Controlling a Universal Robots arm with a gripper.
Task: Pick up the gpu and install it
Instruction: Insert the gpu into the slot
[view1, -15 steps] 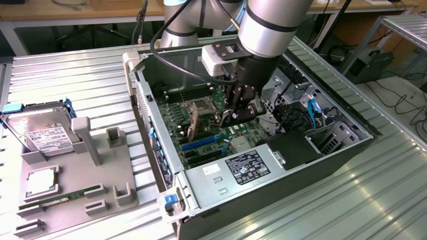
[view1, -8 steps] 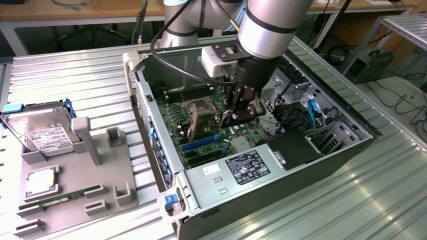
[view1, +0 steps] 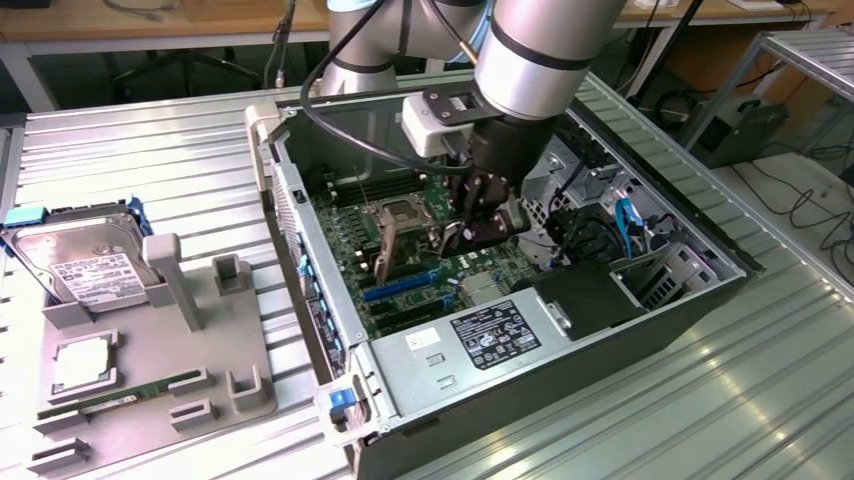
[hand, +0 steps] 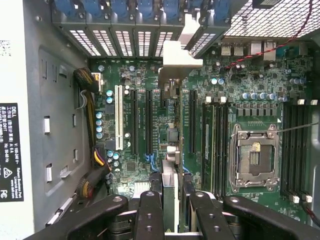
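Wrist view: pincer (hand: 170, 210) clenched on card (hand: 170, 155), held edge-on above motherboard (hand: 250, 100), just over its long slots, bracket toward case rear. Installing step in hand. Next requires exact slot alignment, then straight press.

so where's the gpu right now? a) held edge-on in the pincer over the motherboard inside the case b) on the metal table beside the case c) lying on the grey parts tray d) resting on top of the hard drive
a: the pincer grips the gpu edge-on above the motherboard slots inside the open pc case.
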